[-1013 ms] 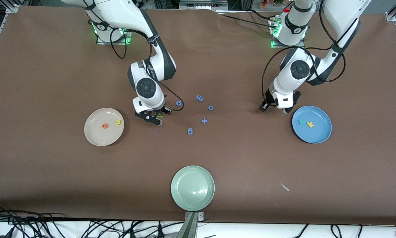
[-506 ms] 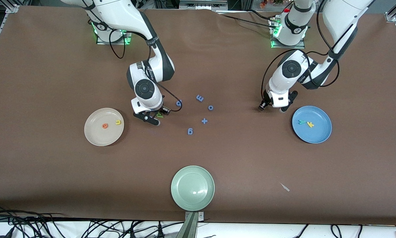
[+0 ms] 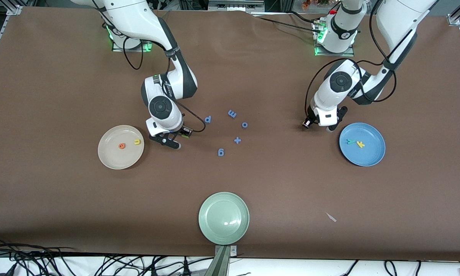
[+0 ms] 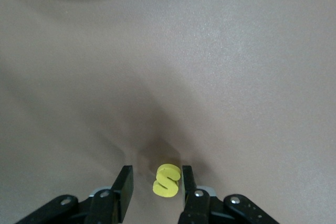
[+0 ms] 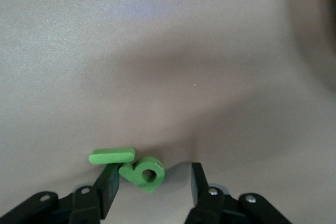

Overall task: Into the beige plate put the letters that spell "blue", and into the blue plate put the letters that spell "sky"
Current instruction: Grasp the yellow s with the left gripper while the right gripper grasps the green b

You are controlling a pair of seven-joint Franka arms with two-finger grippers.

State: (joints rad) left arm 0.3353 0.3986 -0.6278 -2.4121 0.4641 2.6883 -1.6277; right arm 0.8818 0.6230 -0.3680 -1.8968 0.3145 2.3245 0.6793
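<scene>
1. Surface: a brown table (image 3: 61, 76) with a beige plate (image 3: 111, 161) toward the right arm's end and a blue plate (image 3: 371, 157) toward the left arm's end. Loose blue letters (image 3: 232, 114) lie between them.
2. Filed so far: orange e (image 3: 121, 145) and yellow u (image 3: 137, 142) in the beige plate; teal y (image 3: 351, 141) and yellow k (image 3: 360, 144) in the blue plate.
3. Left claw (image 4: 156, 187): low over the table, just beside the blue plate. Its jaws stand apart around the yellow s (image 4: 167, 181). One finger touches the letter; the other is clear of it.
   - Risk: an off-centre squeeze may tip or flick out the small letter.
4. Right claw (image 5: 155, 182): down just beside the beige plate, released. The light green b (image 5: 142, 173) rests against one finger, with a wide gap to the other. The darker green l (image 5: 112, 156) lies outside that same finger, touching it.
   - Risk: shutting here would likely catch the b alone and leave the l on the table.
   - Risk: a sideways nudge could jam either letter against the plate's raised rim.
</scene>
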